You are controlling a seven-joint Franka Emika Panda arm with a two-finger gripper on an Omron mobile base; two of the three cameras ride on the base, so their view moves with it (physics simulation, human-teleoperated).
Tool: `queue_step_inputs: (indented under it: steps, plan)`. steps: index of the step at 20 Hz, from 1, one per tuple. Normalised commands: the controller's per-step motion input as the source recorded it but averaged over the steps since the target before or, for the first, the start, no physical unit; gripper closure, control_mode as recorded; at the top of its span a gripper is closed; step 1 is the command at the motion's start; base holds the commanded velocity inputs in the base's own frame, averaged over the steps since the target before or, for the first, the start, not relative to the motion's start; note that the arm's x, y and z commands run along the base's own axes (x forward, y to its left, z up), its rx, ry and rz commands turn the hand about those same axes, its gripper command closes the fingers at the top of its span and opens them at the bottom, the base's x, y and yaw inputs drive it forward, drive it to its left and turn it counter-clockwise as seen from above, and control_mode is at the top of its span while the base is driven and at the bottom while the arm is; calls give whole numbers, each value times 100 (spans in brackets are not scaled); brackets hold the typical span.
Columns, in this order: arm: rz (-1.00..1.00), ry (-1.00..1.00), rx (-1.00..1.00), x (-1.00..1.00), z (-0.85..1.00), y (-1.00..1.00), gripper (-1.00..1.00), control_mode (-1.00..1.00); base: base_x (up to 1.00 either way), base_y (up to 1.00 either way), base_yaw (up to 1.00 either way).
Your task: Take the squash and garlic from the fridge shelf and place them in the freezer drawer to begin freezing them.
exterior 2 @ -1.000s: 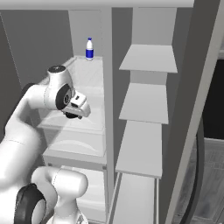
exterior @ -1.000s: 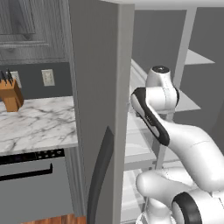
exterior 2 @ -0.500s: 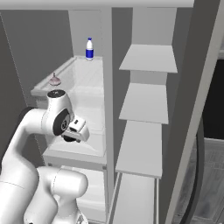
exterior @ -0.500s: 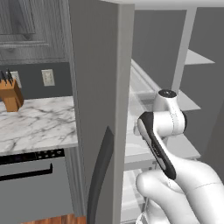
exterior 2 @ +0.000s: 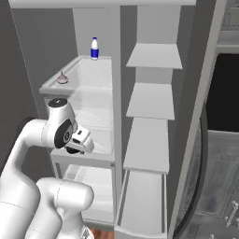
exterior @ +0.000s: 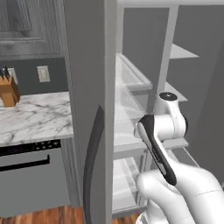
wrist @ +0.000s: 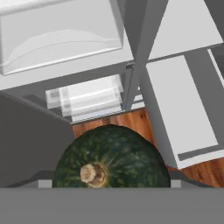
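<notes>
Dark green squash (wrist: 111, 157) right up against the hand camera, brown stem facing out, hanging over the wood floor (wrist: 131, 120) and the low fridge drawers. Claw (exterior 2: 82, 140) hard to see, so cannot tell for sure if clenched on the squash. Little garlic (exterior 2: 62, 78) sitting at the left front edge of the top glass shelf (exterior 2: 88, 74). Blue and white bottle (exterior 2: 94, 48) standing at the back of that shelf. Pale grey freezer drawer (wrist: 61, 30) at the right of the hand view. Knife block (exterior: 8, 89) on the marble counter (exterior: 35, 118).
</notes>
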Motion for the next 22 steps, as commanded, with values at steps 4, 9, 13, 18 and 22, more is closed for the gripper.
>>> queue_step_inputs:
  steps: [4, 9, 13, 18, 22]
  plan:
    - [0, 0, 0, 0, 0, 0, 100, 100, -57, -2, -30]
    - [0, 0, 0, 0, 0, 0, 100, 100, -19, -12, -41]
    - [0, 0, 0, 0, 0, 0, 100, 100, 0, -28, -38]
    - [-3, 3, 0, 0, 0, 0, 100, -100, 0, -14, -17]
    - [-4, 5, 0, 7, -14, -19, 100, -100, 0, 0, 0]
